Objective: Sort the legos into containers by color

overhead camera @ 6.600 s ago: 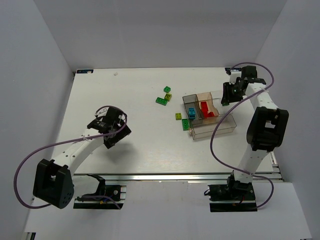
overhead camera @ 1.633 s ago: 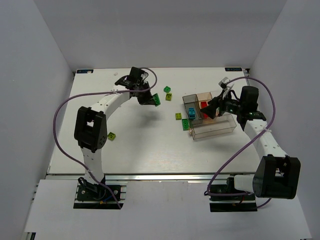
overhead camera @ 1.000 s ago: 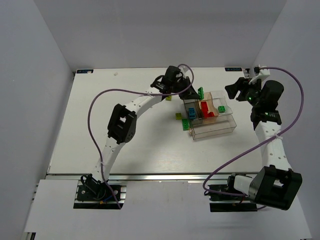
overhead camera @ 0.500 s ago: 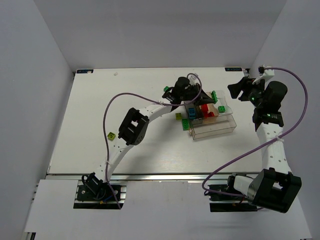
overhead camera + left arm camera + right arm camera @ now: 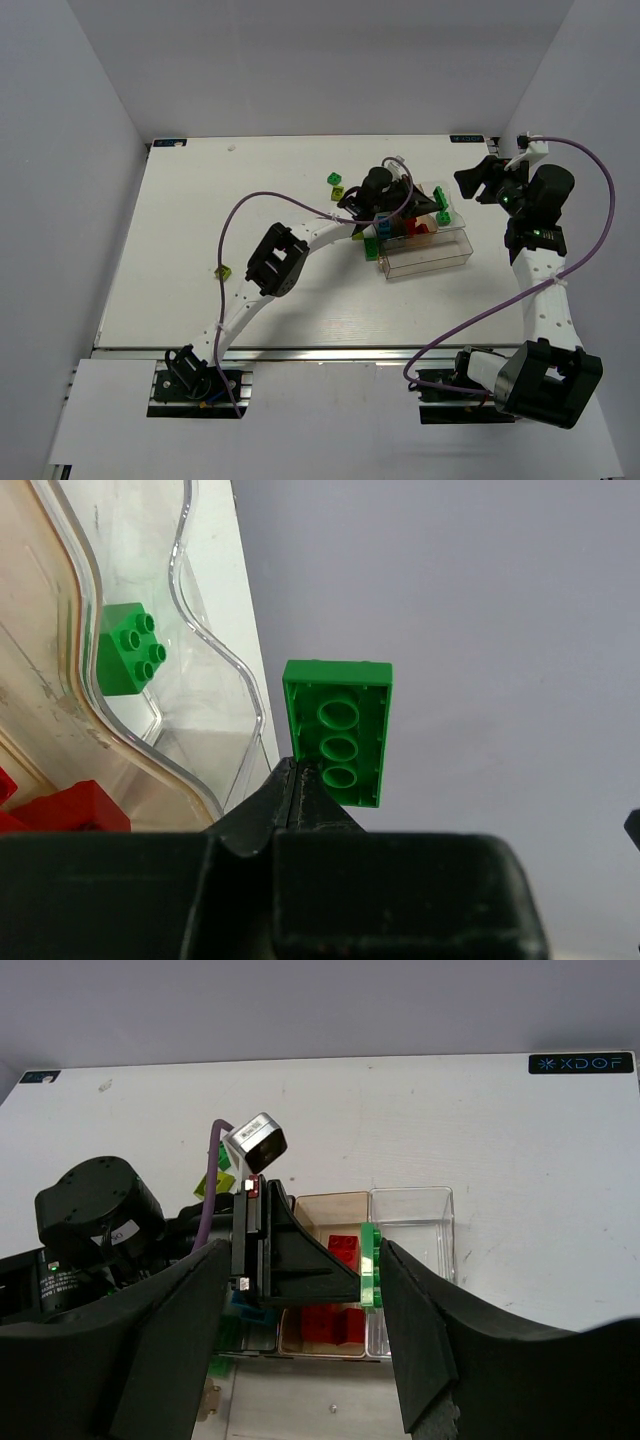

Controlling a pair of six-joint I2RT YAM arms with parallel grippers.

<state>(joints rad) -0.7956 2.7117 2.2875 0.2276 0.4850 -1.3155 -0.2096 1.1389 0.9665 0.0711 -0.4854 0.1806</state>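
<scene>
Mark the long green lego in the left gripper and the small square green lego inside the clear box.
long green lego (image 5: pixel 338 730): left wrist view, hollow underside.
small square green lego (image 5: pixel 128 650): left wrist view, studded top.

brightness: bright, even, diffuse light from above in all three views
shadows: soft, faint, close under things on the white flat counter (image 5: pixel 200 220)
glare: bright strip along the counter's near edge, top view; pale sheen on the wavy walls of the clear rectangular plastic divided box (image 5: pixel 205 610)
focus: top view sharp; green studded plastic brick (image 5: pixel 338 730) crisp; black left tool (image 5: pixel 292 780) dark, no detail; black right tool (image 5: pixel 300 1350) soft in the foreground
distortion: slight wide-angle bend, wrist views
</scene>
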